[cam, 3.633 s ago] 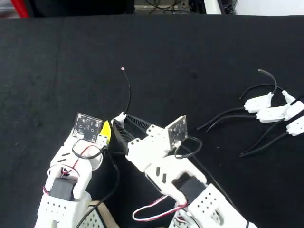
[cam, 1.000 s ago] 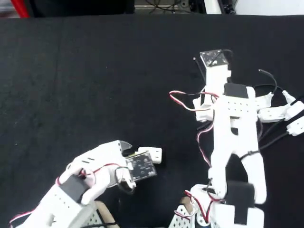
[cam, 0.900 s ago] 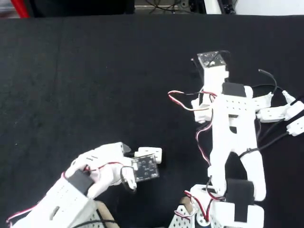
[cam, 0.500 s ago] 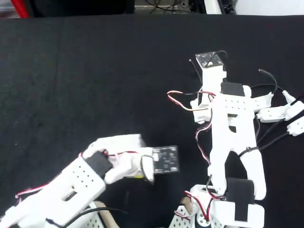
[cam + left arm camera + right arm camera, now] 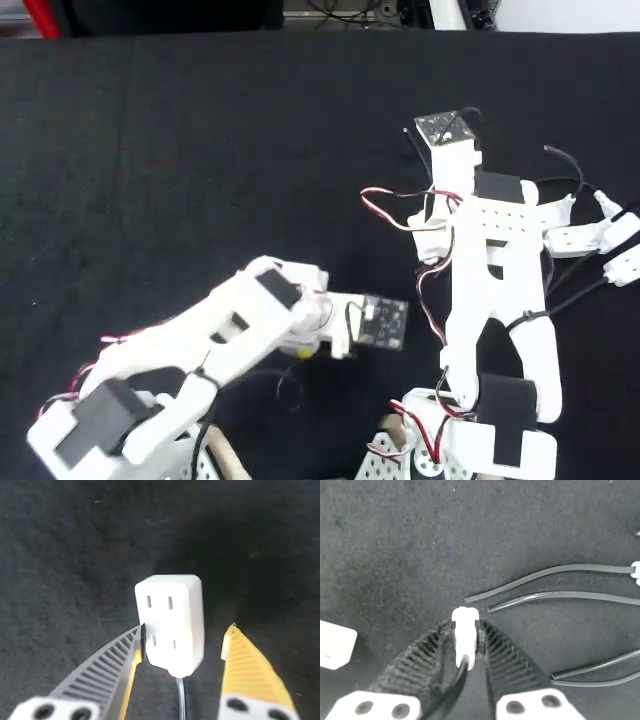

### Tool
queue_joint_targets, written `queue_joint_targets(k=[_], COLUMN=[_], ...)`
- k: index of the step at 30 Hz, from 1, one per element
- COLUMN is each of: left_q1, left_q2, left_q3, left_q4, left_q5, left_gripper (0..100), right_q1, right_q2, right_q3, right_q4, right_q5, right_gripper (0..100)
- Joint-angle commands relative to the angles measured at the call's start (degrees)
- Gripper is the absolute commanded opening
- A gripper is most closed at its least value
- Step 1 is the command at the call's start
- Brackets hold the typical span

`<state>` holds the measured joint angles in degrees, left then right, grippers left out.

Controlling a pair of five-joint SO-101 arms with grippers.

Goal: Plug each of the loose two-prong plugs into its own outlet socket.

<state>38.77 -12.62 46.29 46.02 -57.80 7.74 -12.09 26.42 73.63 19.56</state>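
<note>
My right pincer (image 5: 466,627) is clenched on a small white two-prong plug (image 5: 465,616). My left pincer (image 5: 184,630) stands released around the white plastic outlet block (image 5: 170,620) on the black surface (image 5: 60,540), grey finger (image 5: 112,660) touching its side, yellow finger (image 5: 245,670) apart. Best to grip the block square first, then line prongs with slots.

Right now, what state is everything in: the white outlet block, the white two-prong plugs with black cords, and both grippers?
White outlet block: both visible sockets empty.
Left gripper: open, straddling the block.
Right gripper: shut on one white plug, not plugged in.
Other white plugs: plugged into other outlet blocks on the black table.
</note>
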Motion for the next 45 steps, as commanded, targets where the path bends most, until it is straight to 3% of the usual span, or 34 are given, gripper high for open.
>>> queue_joint_targets(k=[1, 10, 19, 25, 30, 34, 45], left_q1=[-1.54, -2.51, 2.95, 2.42, -2.95, -3.12, -2.95], left_q2=[4.31, -0.26, -19.52, -29.27, -24.79, -14.51, 1.58], left_q3=[-4.53, -0.31, 14.55, 18.15, 16.31, 12.44, 2.59], left_q4=[-2.99, -5.01, -5.01, -5.45, -8.88, -10.37, -10.37], left_q5=[1.67, 4.13, 8.44, 8.44, 2.81, -0.35, -0.88], left_gripper=[26, 26, 26, 26, 26, 26, 26], right_q1=[0.18, 0.18, 0.18, 0.18, 0.09, 0.09, 0.09], right_q2=[-0.40, -0.40, -0.40, -0.40, -0.31, -0.13, -0.04], right_q3=[-3.47, -3.30, -3.30, -3.30, -3.21, -3.21, -3.30], right_q4=[0.35, 0.26, 0.26, 0.26, 0.26, 0.18, 0.00], right_q5=[0.18, 0.18, 0.18, 0.18, 0.18, 0.18, 0.26], right_gripper=[1.3, 1.3, 1.3, 1.3, 1.3, 1.3, 1.3])
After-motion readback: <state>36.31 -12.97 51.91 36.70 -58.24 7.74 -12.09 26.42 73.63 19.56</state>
